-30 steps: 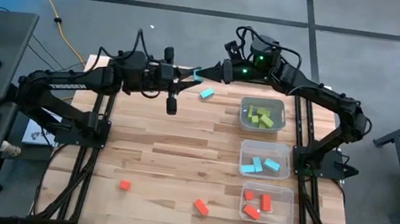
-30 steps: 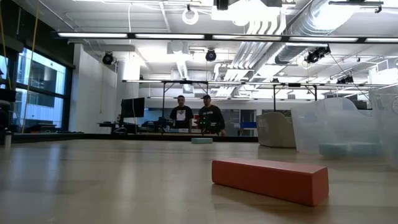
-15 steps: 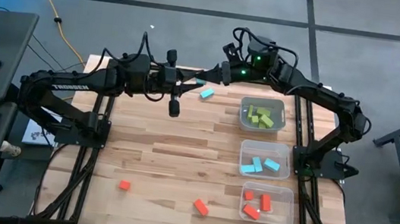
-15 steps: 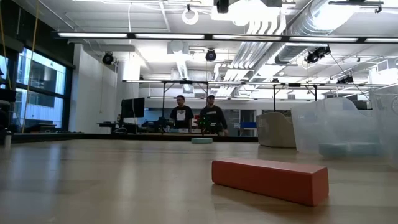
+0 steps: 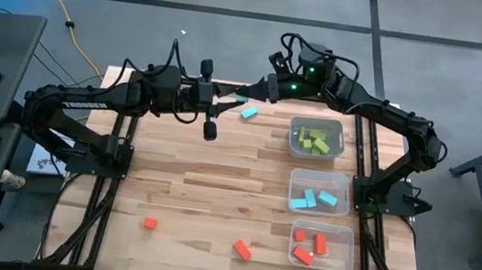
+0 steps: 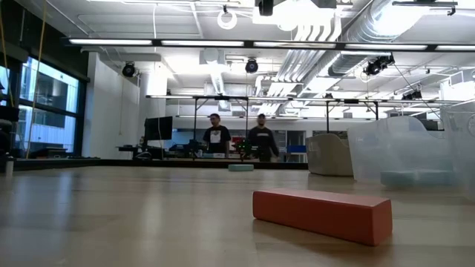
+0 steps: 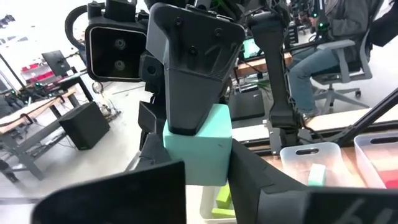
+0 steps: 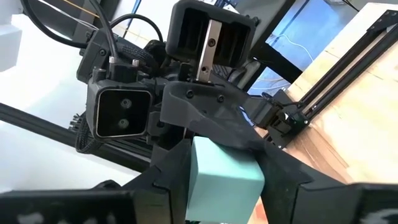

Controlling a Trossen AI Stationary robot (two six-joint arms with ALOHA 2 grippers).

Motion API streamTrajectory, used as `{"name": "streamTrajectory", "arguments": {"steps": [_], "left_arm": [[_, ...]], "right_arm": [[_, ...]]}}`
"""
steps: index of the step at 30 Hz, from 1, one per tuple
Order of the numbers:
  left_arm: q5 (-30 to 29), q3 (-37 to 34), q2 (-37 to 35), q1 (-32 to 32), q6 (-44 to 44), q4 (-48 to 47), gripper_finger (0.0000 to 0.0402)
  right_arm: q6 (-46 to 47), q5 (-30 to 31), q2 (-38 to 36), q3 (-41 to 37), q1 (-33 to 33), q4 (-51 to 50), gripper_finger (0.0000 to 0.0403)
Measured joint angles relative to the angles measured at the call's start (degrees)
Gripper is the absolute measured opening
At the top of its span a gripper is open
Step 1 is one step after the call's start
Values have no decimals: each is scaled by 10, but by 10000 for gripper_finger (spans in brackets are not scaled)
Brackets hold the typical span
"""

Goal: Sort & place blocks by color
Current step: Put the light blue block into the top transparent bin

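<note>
- A light blue block (image 7: 198, 148) is up in the air over the far edge of the table (image 5: 207, 186), between my two grippers.
- My left gripper (image 5: 226, 104) and my right gripper (image 5: 243, 92) meet there, tip to tip.
- Both sets of fingers are pressed on this one block, so I think I am passing it from one arm to the other.
- Next, one gripper must let go while the other holds tight. I cannot tell which.
- Then the block should go to the middle bin (image 5: 319, 193), which holds blue ones.
- Another blue block (image 5: 248, 113) lies just beside them.
- Two red blocks (image 5: 242, 249) lie near the front.
</note>
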Motion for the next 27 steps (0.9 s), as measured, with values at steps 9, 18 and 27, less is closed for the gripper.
{"name": "streamTrajectory", "arguments": {"steps": [9,18,27], "left_arm": [[-10,0,0,0,17,-5,84],[-15,0,-1,0,25,-31,131],[-24,0,-1,1,25,-38,186]], "right_arm": [[-5,0,0,0,0,-9,130],[-13,0,0,0,0,-34,130],[-28,-1,0,0,1,-51,130]]}}
